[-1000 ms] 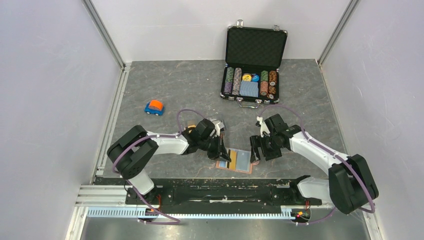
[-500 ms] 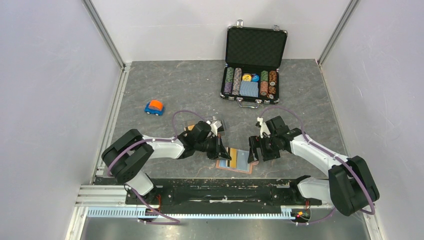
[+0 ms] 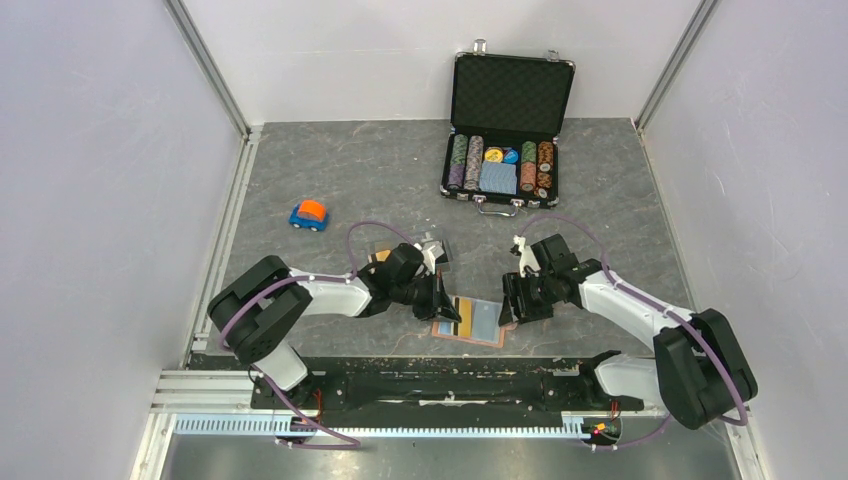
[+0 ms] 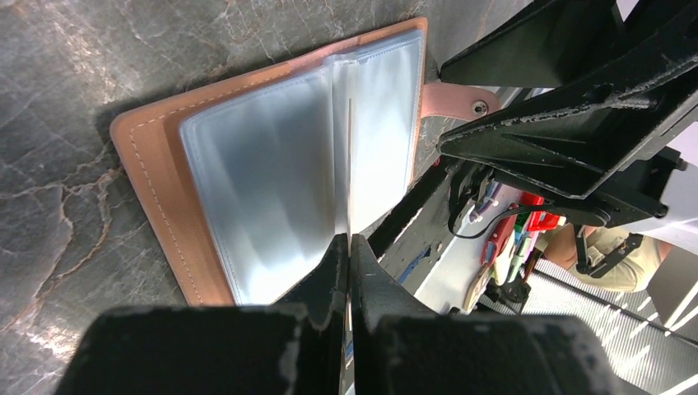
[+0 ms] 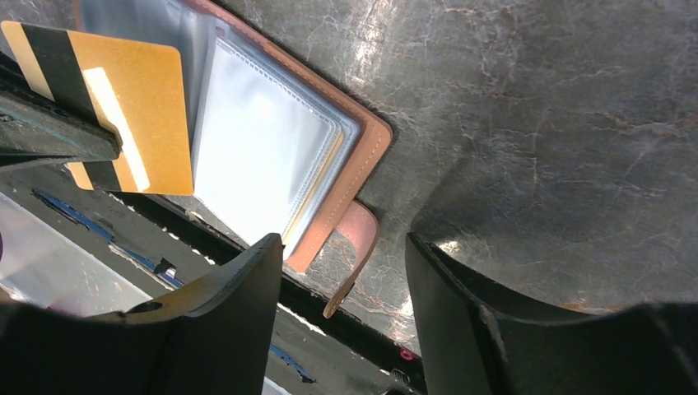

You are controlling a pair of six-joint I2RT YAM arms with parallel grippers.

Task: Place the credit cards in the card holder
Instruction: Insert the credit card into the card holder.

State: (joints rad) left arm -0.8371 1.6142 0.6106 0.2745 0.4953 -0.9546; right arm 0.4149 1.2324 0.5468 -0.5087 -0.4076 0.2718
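Lying open on the grey table (image 3: 350,170), the tan card holder (image 3: 480,322) sits near the front edge, between the two robot hands. Its clear sleeves (image 4: 272,164) face up, and its brown leather edge shows around them. A thin yellow edge peeks out from among the sleeves on the right side. Its pink-brown snap tab (image 5: 360,234) sticks out on the side by the right arm and curls up off the table.

The left gripper (image 4: 347,251) is squeezed tight on a gold credit card (image 5: 152,99). The card has a black stripe and a white strip on it. It stands on its edge over the left half of the holder, right above the clear sleeves. I cannot tell if it touches them.

The right gripper (image 5: 342,247) hangs just above the snap tab side. Its fingers (image 5: 239,304) are spread apart with nothing in them.

Far back on the table stands a black poker-chip case (image 3: 512,95) with its lid up and rows of chips inside. A little blue and orange toy car (image 3: 309,215) sits off to the left, well away from the holder.
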